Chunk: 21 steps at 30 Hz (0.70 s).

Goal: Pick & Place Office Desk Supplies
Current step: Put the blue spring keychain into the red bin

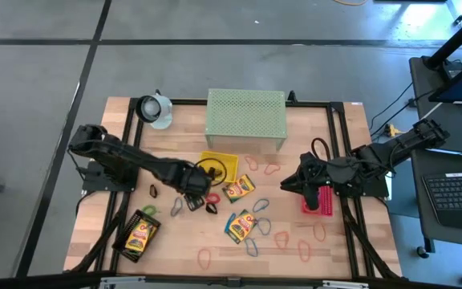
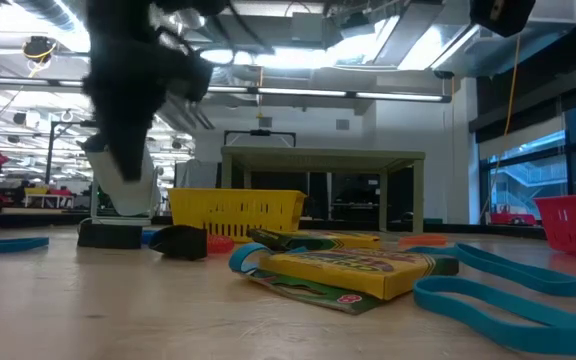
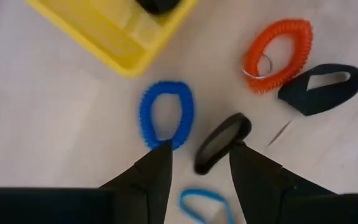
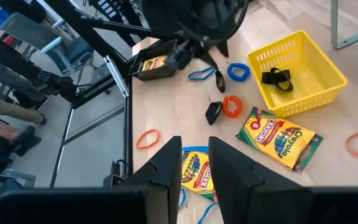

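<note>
The left claw (image 3: 197,155) is held open over a small black oval clip (image 3: 221,142) on the wooden counter (image 3: 55,112), near the yellow mesh tray (image 3: 114,28). The right claw (image 4: 194,163) is kept slightly open above the counter's right side.

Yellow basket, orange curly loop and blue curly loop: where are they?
yellow basket (image 4: 303,78), right wrist view, on its near wall.
orange curly loop (image 3: 298,34), left wrist view, on its coiled rim.
blue curly loop (image 3: 146,115), left wrist view, on its side.
</note>
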{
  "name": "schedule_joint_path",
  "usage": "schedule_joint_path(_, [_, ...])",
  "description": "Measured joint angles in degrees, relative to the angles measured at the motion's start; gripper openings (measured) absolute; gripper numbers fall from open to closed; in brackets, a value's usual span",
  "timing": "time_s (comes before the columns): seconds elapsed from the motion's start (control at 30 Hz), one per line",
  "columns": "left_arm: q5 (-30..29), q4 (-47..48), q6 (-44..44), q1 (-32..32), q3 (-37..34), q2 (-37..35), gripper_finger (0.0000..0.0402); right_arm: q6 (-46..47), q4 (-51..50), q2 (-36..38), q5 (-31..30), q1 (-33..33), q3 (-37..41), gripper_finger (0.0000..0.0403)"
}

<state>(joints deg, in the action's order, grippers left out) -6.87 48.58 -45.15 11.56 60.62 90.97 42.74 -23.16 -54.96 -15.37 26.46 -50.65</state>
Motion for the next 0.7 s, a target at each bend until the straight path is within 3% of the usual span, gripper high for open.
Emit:
schedule_joint_path(0.23, [-1.4,-5.3,-2.3,0.5,-7.5,-0.2,0.0172,-0.2,0.0,0.0,1.4,0.0,0.0,0.0082])
schedule_joint_path(0.43, [-5.8,-6.8,-1.0,-0.6,-7.8,-0.2,0.0183,0.1,0.0,0.0,1.5,0.0,0.0,0.0082])
schedule_joint_path(0.7, [-5.5,-8.1,4.3,-3.2,-7.8,0.2,0.0186,1.4,0.0,0.0,1.5,0.0,0.0,0.0082])
